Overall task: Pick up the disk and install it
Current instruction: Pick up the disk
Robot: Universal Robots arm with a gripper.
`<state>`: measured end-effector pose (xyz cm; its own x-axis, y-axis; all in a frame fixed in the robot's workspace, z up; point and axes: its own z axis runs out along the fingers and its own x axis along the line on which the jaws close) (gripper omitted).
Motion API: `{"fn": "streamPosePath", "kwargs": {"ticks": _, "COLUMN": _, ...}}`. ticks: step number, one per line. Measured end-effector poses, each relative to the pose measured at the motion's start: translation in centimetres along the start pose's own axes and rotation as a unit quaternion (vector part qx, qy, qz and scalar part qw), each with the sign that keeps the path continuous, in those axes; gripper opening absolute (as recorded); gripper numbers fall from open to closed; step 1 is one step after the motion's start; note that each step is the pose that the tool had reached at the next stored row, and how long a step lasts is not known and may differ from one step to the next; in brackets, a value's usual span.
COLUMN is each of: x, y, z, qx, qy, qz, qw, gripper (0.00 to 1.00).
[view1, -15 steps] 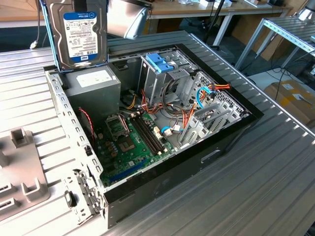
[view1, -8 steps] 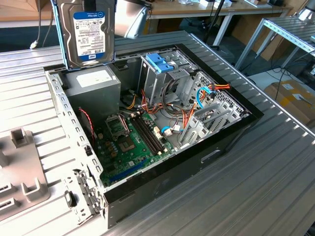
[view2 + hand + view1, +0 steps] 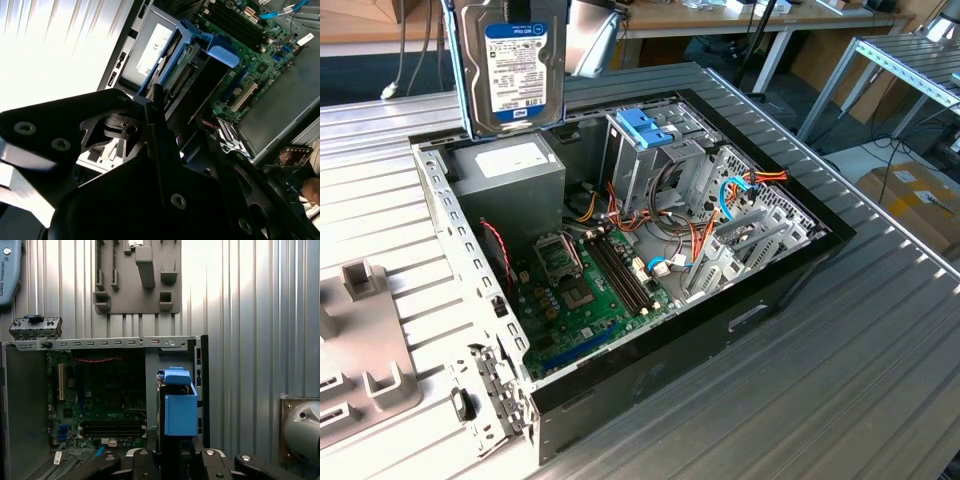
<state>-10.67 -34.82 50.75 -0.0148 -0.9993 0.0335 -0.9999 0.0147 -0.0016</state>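
One disk (image 3: 517,70) hangs upright over the open case (image 3: 790,290), at 10 o'clock from the drive cage (image 3: 645,140) in the exterior view, clamped in the pincer (image 3: 175,462). Judgement: keep it square to the cage, lower slowly, and stay clear of the cables (image 3: 695,240).

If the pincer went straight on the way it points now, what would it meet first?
Probably the grey power-supply box. The pincer holds the disk edge-down above that box, so the disk's lower edge would touch it before the pincer does. Depth is unclear, so this is a judgement.
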Motion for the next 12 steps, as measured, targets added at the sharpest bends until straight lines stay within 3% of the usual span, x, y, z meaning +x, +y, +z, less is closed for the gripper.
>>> {"fn": "streamPosePath", "kwargs": {"ticks": 12, "x": -0.03, "y": -1.45, "z": 0.01, "qx": 0.0, "qy": 0.0, "qz": 0.0, "qw": 1.0, "gripper": 0.35}}
